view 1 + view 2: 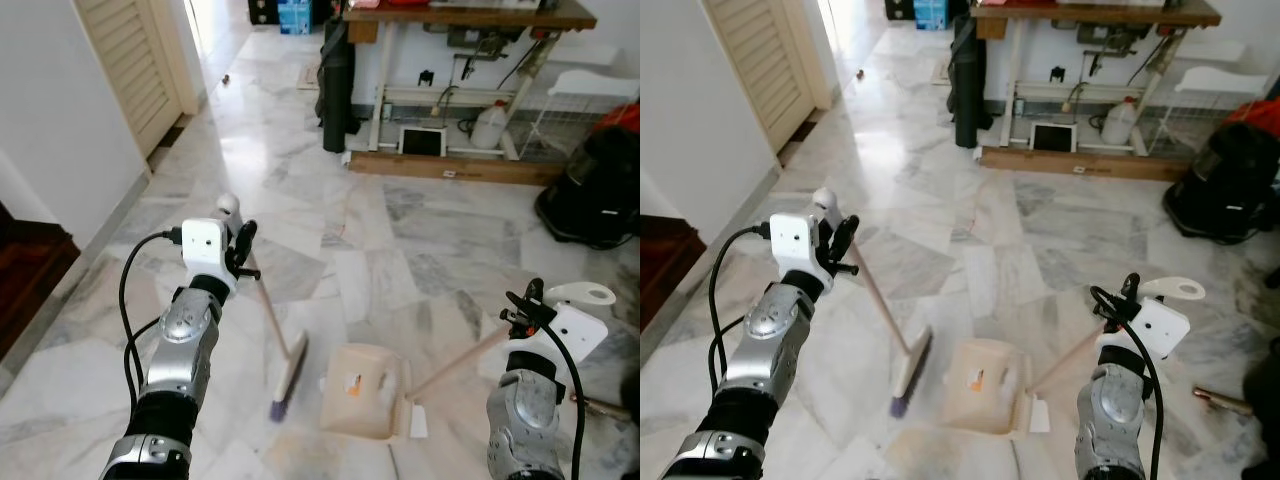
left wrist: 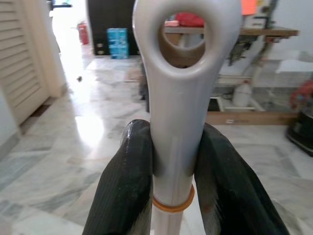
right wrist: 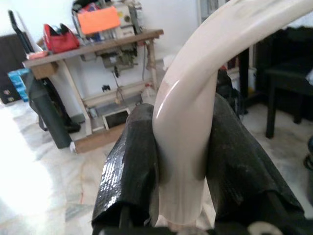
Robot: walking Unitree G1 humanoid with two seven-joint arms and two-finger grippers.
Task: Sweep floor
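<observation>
My left gripper (image 1: 240, 245) is shut on the grey top of a broom handle (image 2: 176, 98). The pale handle slants down to the broom head (image 1: 288, 378), whose purple bristles touch the marble floor. Just right of the head lies a cream dustpan (image 1: 362, 390) flat on the floor. Its long handle (image 1: 460, 365) rises to my right gripper (image 1: 522, 305), which is shut on the white curved grip (image 3: 190, 107). A faint tan patch shows in the marble in front of the pan and broom head.
A wooden work table (image 1: 470, 20) with a sewing machine stands at the back, a dark bag (image 1: 336, 80) leaning by it. A black vacuum cleaner (image 1: 595, 190) sits at the right. A louvred door (image 1: 130, 60) and white wall bound the left side.
</observation>
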